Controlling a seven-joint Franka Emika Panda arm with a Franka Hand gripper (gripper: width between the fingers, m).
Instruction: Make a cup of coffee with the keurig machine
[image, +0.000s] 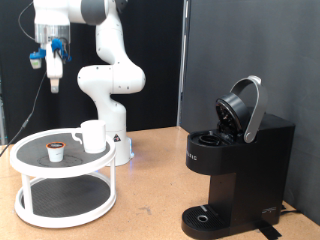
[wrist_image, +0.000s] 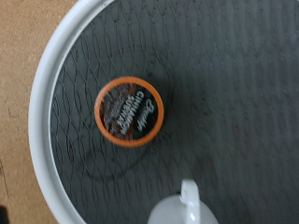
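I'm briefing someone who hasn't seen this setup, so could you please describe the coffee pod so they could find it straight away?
Find the white round two-tier tray stand at the exterior view's left, below the raised gripper. On its dark mesh top tier sit two things: the white cup and, to its left, the coffee pod. The pod is the far smaller one, with an orange rim and dark brown printed lid.

The white arm rises from its base at the back of the bench, folds at the elbow and reaches toward the exterior view's top left. The gripper (image: 53, 72) hangs high there, pointing straight down, with nothing between its fingers.
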